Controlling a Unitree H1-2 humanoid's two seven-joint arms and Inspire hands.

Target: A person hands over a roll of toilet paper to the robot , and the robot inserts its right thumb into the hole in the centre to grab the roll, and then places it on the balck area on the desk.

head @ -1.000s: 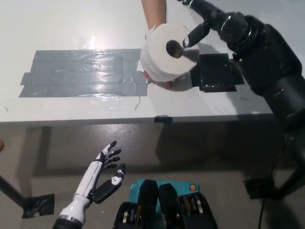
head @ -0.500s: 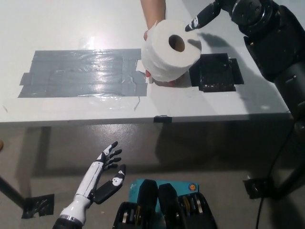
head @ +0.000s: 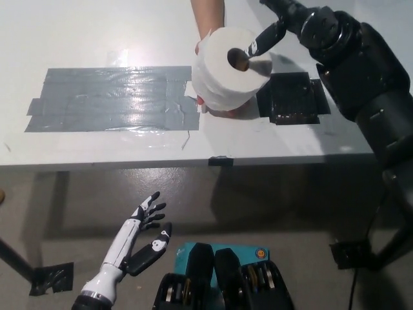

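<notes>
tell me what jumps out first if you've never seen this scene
The white roll held up over the table by a person's hand, with a finger of the black right hand reaching into its core hole. Just right of it lies the black patch, left of it a wide grey taped area. The white left hand rests open below the table.

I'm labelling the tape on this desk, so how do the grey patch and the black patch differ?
The grey patch is long and wide, built of overlapping strips; the black patch is small and roughly square. The grey patch lies at the desk's left and middle, fully in view; the black patch lies right, partly behind the roll that a person's hand holds and the right hand reaches. Both lie flat and shine.
</notes>
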